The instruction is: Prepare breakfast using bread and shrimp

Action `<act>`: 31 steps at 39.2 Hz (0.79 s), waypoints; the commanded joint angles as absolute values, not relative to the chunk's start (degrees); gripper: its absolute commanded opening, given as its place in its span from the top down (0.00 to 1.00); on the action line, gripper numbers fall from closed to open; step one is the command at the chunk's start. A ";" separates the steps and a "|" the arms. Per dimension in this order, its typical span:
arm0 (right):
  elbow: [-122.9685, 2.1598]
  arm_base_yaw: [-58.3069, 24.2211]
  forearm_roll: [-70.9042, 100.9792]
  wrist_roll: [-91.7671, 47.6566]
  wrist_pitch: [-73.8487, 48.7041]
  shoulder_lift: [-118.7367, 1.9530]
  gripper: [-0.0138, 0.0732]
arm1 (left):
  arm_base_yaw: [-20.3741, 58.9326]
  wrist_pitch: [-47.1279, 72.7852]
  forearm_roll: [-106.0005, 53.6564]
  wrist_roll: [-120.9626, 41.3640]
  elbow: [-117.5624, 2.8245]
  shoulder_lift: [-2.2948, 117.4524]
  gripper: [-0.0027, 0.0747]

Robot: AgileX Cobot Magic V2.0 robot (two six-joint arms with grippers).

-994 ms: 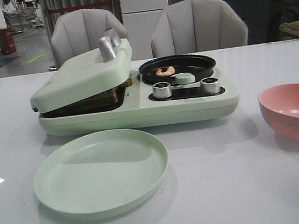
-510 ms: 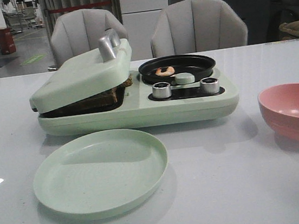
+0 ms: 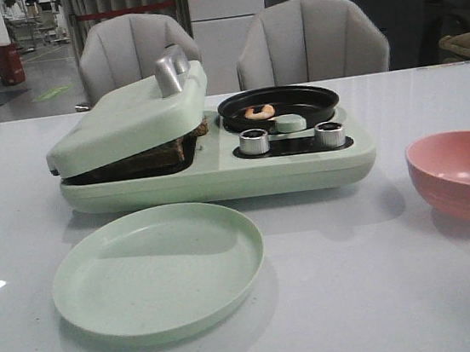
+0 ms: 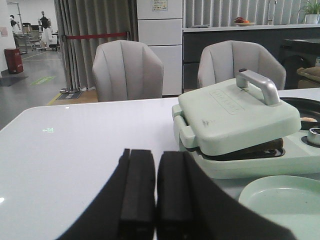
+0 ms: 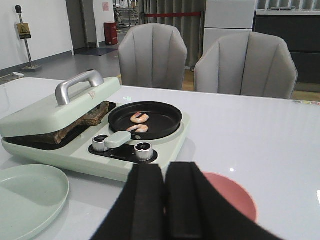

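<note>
Bread, dark-crusted tan slices (image 3: 160,155), sits pressed under my pale green grill lid (image 3: 129,116) to toast; curled pink shrimp (image 5: 139,123) cook in the black round pan (image 5: 145,119). My left end effector (image 4: 148,192) and right end effector (image 5: 164,200) are both closed, empty, clear of the heat.

Two grey padded chairs (image 3: 139,55) (image 3: 311,39) stand behind the glossy white desk (image 3: 387,295). Beyond them hang grey curtains (image 4: 95,22), a white cabinet (image 3: 228,18) and a red bin (image 3: 8,63) on the grey floor (image 3: 43,83).

My fingers (image 4: 137,195) are black; the cooker (image 3: 218,174) and plate (image 3: 158,269) pale green; bowl (image 3: 462,174) pink; shrimp (image 5: 139,118) orange-pink.
</note>
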State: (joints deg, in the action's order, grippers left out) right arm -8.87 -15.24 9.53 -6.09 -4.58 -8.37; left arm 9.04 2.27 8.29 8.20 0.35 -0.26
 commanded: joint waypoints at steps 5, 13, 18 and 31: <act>-10.45 -15.29 9.72 -6.72 0.36 -8.76 0.69 | 9.38 -2.45 8.22 8.89 1.47 -1.25 0.82; -10.45 -15.29 9.72 -6.72 0.36 -8.76 0.69 | 9.38 -2.45 8.22 8.89 1.47 -1.25 0.82; -10.45 -15.29 9.72 -6.72 0.36 -8.76 0.69 | 9.38 -2.45 8.22 8.89 1.47 -1.25 0.82; -9.03 -14.39 7.35 -7.07 0.61 -8.67 0.69 | 9.38 -2.45 8.22 8.89 1.47 -1.25 0.82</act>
